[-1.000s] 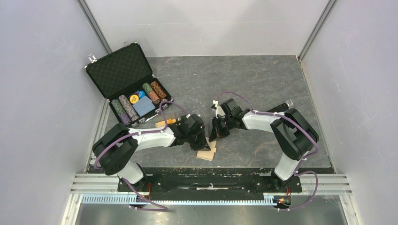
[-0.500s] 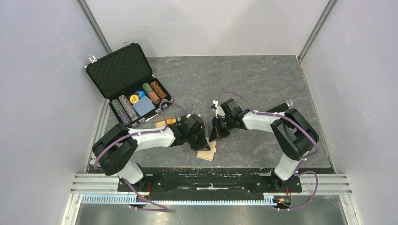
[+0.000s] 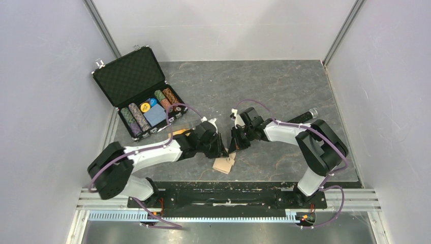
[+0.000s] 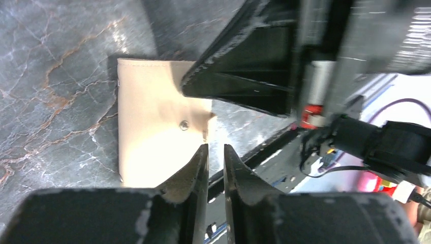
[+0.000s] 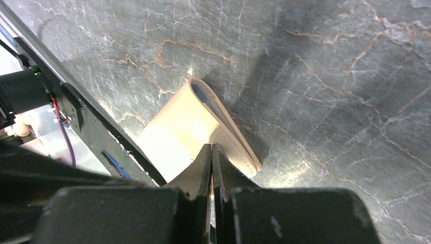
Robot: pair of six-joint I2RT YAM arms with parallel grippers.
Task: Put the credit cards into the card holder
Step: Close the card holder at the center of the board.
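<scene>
From above, the table (image 3: 284, 86) has a grey, stone-like surface with thin pale veins. At the back left, behind the left arm, stands an open black case (image 3: 137, 86). Its lid is lined with dimpled foam, and its tray holds round striped chips (image 3: 134, 114) in short rows. The left fingers (image 3: 219, 149) and the right fingers (image 3: 235, 144) meet near the middle of the table, tips almost together. The card holder (image 3: 223, 164), a small flat tan piece, lies on the table just on the near side of them.

In the left wrist view, the left fingers (image 4: 202, 155) are black and wedge-shaped and stand a little apart, with nothing in the narrow gap. Just ahead of their tips lies the card holder (image 4: 147, 112), smooth and rectangular, with a small round metal stud (image 4: 184, 125). The right fingers (image 4: 244, 81) reach over its far edge.

In the right wrist view, the right fingers (image 5: 206, 157) are pressed together and no card shows between them. Their tips are over the tan face of the card holder (image 5: 178, 127). Its fold is rounded, and a light blue lining (image 5: 203, 96) shows inside.
</scene>
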